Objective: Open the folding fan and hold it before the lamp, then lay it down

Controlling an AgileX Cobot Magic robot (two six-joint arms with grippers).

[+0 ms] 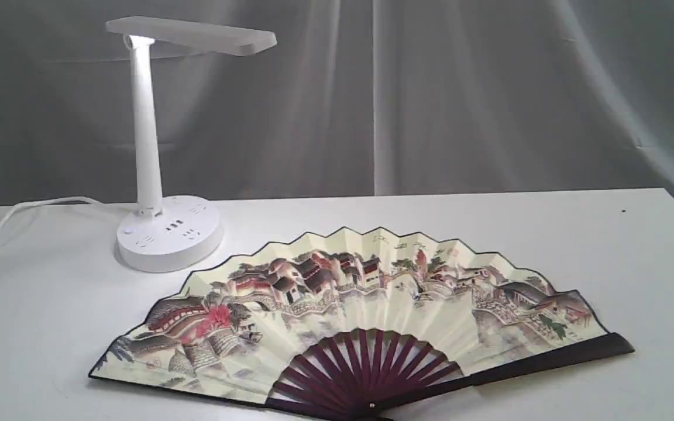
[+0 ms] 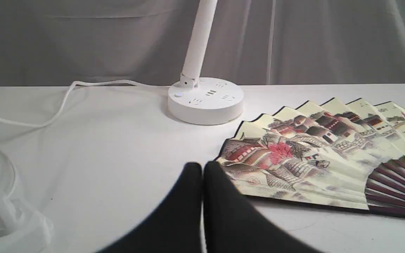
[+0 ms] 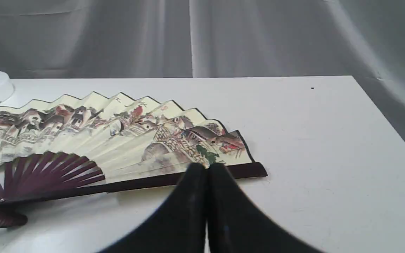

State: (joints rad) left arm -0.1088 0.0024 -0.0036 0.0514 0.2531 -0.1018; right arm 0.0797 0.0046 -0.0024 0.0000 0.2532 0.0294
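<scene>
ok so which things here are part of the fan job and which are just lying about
Part of the job:
folding fan, spread open, lying flat on the table
lamp, standing upright
left gripper and right gripper, both shut, holding nothing

Just there:
white cord trailing from the lamp
grey curtain behind

Folding fan (image 1: pixel 372 304) fully spread, lying flat at lower center, painted side up; white lamp (image 1: pixel 161 175) upright at upper left, just beside its edge.
</scene>
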